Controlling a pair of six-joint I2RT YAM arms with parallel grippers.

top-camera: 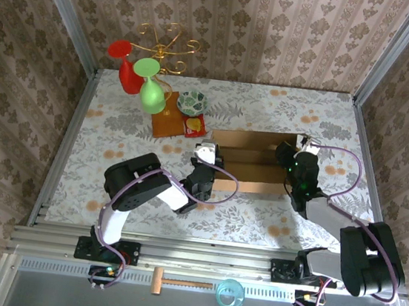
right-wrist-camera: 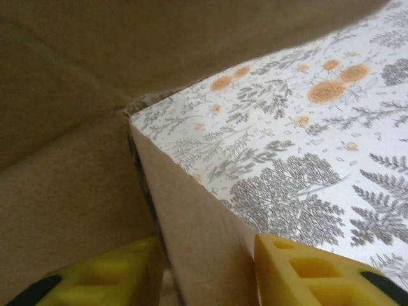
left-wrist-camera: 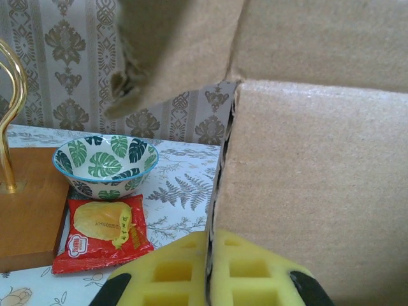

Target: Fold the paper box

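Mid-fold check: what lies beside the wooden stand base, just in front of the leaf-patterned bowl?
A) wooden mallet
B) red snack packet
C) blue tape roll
B: the red snack packet lies flat beside the wooden stand base, on the near side of the leaf-patterned bowl.

A staged robot-lab booth: wallpapered panels, aluminium frame, floral tabletop.

There are one paper box, two grippers, one leaf-patterned bowl, one red snack packet, one gold stand, two goblets, one wooden mallet and one blue ring.
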